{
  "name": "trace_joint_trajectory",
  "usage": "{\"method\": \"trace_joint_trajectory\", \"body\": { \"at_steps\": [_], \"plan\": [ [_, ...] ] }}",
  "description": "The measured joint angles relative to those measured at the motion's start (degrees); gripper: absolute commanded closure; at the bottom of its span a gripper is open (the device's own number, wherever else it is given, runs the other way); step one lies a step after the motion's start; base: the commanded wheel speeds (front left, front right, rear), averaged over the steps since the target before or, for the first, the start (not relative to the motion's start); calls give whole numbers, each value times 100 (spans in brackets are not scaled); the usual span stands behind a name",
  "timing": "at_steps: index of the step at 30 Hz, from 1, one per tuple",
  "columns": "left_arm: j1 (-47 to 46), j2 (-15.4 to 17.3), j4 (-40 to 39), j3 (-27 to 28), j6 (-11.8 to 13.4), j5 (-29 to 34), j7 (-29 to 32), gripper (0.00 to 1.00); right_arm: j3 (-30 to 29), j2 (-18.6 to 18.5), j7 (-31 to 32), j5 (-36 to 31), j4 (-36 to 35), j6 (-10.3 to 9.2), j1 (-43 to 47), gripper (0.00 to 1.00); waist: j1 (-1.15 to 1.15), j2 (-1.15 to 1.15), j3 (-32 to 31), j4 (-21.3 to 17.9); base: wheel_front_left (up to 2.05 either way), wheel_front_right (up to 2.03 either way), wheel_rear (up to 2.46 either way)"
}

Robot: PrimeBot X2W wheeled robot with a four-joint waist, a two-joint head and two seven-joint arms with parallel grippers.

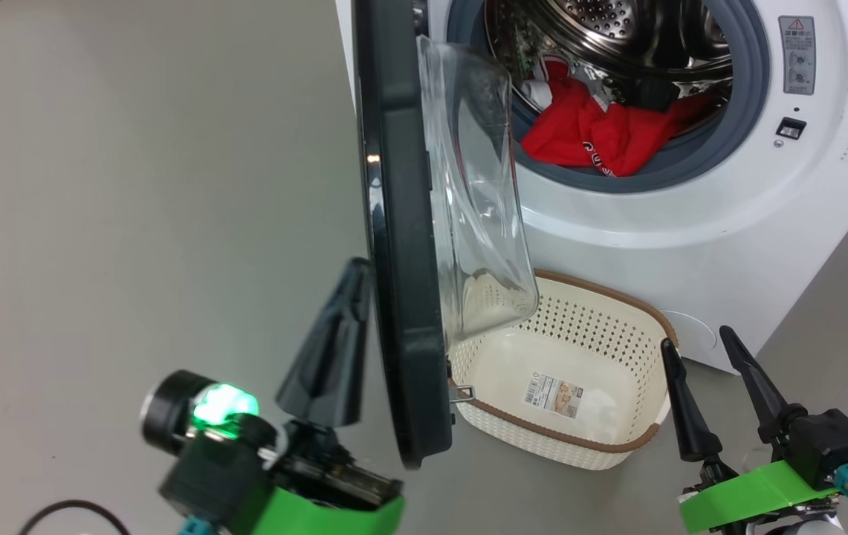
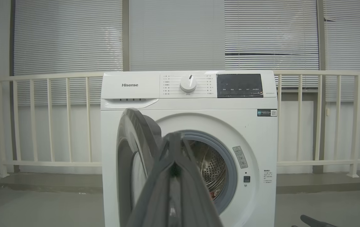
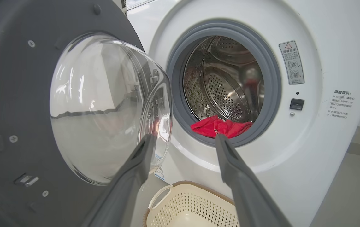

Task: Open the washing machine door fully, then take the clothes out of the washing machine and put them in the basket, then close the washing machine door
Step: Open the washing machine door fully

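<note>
Firstly, the left gripper (image 1: 355, 286) is pinched together, empty, its fingers just left of the open door (image 1: 401, 297). The basket (image 1: 580, 327) sits between both grippers; the right gripper (image 1: 696, 339) gapes, empty, with the clothes (image 1: 594, 134) in the washing machine (image 1: 691, 245) beyond its fingertips.

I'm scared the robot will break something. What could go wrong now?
1. The washing machine door isn't fully open and hangs over the basket; dropped clothes could hit it and miss.
2. The shut left end effector beside the door's rim might slip off while pushing.
</note>
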Motion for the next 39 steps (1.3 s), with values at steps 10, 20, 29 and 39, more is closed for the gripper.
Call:
{"method": "trace_joint_trajectory", "body": {
  "at_steps": [10, 20, 29, 39],
  "plan": [
    [-76, 12, 231, -677, -101, -8, 207, 100, 15, 0, 0, 2, 51, -1, -7, 0, 0, 0, 62, -122, 0, 0, 0],
    [-75, 34, 1283, -780, -202, -398, 616, 100, 36, -1, 0, 21, 116, -1, -12, 0, 0, 0, 126, -241, 0, 0, 0],
    [-141, 20, 1861, -866, -33, -520, 818, 100, 43, -1, 0, 102, 193, -1, -50, 0, 0, 0, 202, -326, 0, 0, 0],
    [-181, -1, 1858, -776, 353, -485, 910, 100, 13, -1, 0, 103, 263, -1, -51, 0, 0, 0, 208, -218, 0, 0, 0]
  ]
}}
